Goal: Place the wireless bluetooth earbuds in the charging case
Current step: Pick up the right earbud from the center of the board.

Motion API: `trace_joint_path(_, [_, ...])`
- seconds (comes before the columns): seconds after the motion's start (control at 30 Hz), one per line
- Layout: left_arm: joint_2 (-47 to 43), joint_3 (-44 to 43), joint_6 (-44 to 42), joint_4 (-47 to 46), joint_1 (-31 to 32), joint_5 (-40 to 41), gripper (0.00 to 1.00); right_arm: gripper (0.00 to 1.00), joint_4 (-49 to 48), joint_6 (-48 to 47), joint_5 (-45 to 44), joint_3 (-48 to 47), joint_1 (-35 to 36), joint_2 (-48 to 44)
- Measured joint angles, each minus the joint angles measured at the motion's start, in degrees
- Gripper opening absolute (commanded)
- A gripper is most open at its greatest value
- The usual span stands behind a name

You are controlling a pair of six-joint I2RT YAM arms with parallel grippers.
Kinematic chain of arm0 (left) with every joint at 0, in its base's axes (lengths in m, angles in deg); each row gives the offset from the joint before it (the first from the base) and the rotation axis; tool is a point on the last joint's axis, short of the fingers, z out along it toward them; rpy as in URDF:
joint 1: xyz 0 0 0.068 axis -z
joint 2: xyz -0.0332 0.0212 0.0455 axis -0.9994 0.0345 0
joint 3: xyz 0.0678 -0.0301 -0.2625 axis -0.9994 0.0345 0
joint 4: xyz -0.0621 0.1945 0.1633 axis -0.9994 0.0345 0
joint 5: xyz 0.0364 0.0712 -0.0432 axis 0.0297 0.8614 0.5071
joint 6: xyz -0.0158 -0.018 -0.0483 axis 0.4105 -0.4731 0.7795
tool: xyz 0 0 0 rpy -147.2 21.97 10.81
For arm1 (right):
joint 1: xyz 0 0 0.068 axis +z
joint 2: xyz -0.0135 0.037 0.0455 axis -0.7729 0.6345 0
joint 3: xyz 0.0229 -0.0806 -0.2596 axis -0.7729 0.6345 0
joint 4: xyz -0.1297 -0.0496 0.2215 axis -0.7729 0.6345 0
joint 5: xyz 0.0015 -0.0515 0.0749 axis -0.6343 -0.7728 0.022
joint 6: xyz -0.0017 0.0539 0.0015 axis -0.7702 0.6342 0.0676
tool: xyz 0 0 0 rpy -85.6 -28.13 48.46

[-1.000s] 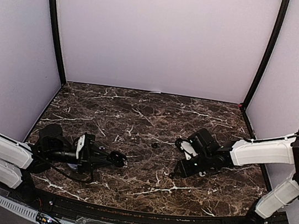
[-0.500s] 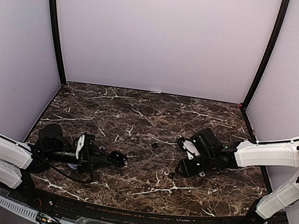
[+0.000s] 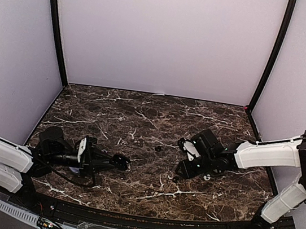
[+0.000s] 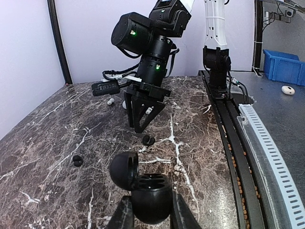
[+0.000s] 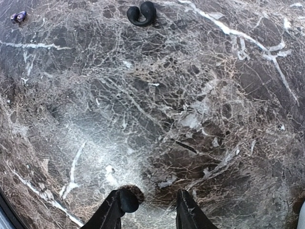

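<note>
My left gripper (image 4: 148, 210) is shut on the black charging case (image 4: 151, 198), which stands with its lid (image 4: 124, 169) swung open to the left and two empty sockets showing. From above, the case (image 3: 121, 160) is at the left-centre of the table. One black earbud (image 4: 148, 140) lies just below my right gripper (image 4: 138, 128), whose jaws stand apart. In the right wrist view this earbud (image 5: 128, 200) sits against the left fingertip, not pinched, while my right gripper (image 5: 152, 202) is open. A second black earbud (image 5: 141, 13) lies farther off; from above, that earbud (image 3: 158, 148) sits mid-table.
The dark marble table (image 3: 141, 118) is walled by pale panels at the back and sides. Two small white bits (image 4: 110, 101) lie behind the right gripper, too small to identify. A tiny purple speck (image 5: 18, 16) lies far left. A cable rail (image 4: 267, 143) runs along the near edge.
The right gripper has shifted slightly left over the near earbud and its jaws stand a touch wider. The left arm and the case have not moved.
</note>
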Motion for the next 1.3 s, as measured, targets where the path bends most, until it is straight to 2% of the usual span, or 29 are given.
trace_joint_path(0.63, [0.00, -0.07, -0.39, 0.02, 0.02, 0.02, 0.06, 0.39, -0.48, -0.20, 1.44, 1.64, 0.00, 0.92])
trace_joint_path(1.3, [0.02, -0.09, -0.42, 0.04, 0.07, 0.00, 0.06, 0.37, 3.30, 1.53, -1.03, 6.36, 0.00, -4.52])
